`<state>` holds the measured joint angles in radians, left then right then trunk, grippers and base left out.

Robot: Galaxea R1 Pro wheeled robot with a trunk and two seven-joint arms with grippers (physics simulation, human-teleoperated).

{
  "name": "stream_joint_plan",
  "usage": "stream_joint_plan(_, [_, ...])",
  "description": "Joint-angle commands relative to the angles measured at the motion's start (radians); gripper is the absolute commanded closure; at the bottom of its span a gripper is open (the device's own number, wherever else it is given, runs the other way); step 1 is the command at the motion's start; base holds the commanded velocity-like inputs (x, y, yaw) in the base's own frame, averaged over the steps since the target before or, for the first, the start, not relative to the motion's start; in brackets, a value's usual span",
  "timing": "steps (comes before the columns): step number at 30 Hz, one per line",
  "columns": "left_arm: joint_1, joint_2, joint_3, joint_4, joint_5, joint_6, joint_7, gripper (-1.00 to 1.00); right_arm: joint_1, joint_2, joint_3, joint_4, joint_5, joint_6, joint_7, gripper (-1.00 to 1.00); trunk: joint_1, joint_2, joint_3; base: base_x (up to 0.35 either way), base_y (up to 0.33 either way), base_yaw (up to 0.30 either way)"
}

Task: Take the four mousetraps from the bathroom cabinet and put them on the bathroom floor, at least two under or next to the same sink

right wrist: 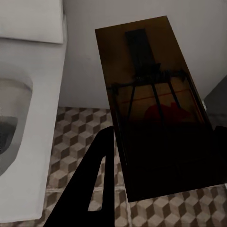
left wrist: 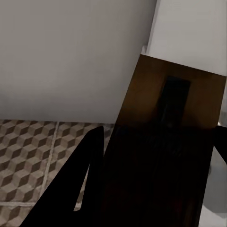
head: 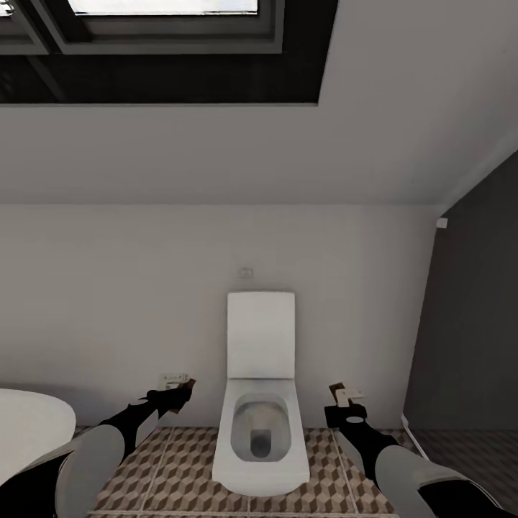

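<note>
Each gripper carries one of the mousetraps above the cube-patterned bathroom floor [head: 180, 467]. My left gripper [head: 175, 392] is shut on a mousetrap [head: 176, 379], left of the toilet. In the left wrist view that board [left wrist: 165, 142] looks dark brown, with a black finger [left wrist: 80, 179] along its side. My right gripper [head: 345, 404] is shut on another mousetrap [head: 348, 393], right of the toilet. The right wrist view shows that trap's [right wrist: 151, 104] wire spring and red mark, with a finger [right wrist: 101, 165] beside it.
A white toilet [head: 260, 432] with its lid up stands against the white wall, straight ahead between the arms. A curved white bathtub rim [head: 29, 424] sits at the near left. A dark grey wall [head: 467, 324] closes the right side. A skylight [head: 158, 29] is overhead.
</note>
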<state>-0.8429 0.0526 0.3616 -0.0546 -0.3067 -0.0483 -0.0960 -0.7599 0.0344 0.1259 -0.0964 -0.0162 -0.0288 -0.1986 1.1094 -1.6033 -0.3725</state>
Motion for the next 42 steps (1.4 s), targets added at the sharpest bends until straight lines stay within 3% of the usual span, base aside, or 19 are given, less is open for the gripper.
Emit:
stream_joint_plan(1, [-0.001, 0.001, 0.009, 0.001, -0.010, -0.004, -0.003, 1.00, -0.001, 0.000, 0.006, 0.001, -0.004, -0.001, -0.002, 1.00, 0.000, -0.001, -0.001, 0.000, 0.000, 0.000])
stream_joint_plan(12, [-0.001, -0.001, 0.010, 0.001, -0.002, -0.001, -0.002, 1.00, -0.001, 0.000, 0.005, -0.002, -0.003, 0.054, -0.005, 1.00, 0.000, -0.001, -0.001, 0.000, 0.000, 0.000])
stream_joint_plan(27, [-0.001, -0.002, 0.011, 0.001, -0.002, 0.006, -0.003, 1.00, -0.001, -0.001, 0.008, -0.006, -0.002, 0.059, -0.002, 1.00, 0.000, -0.001, -0.001, 0.000, 0.000, 0.000])
stream_joint_plan(42, [-0.001, -0.004, 0.011, 0.001, 0.000, 0.007, -0.004, 1.00, -0.001, -0.001, 0.006, -0.006, -0.007, 0.059, -0.001, 1.00, 0.057, -0.106, -0.048, 0.000, 0.000, 0.000])
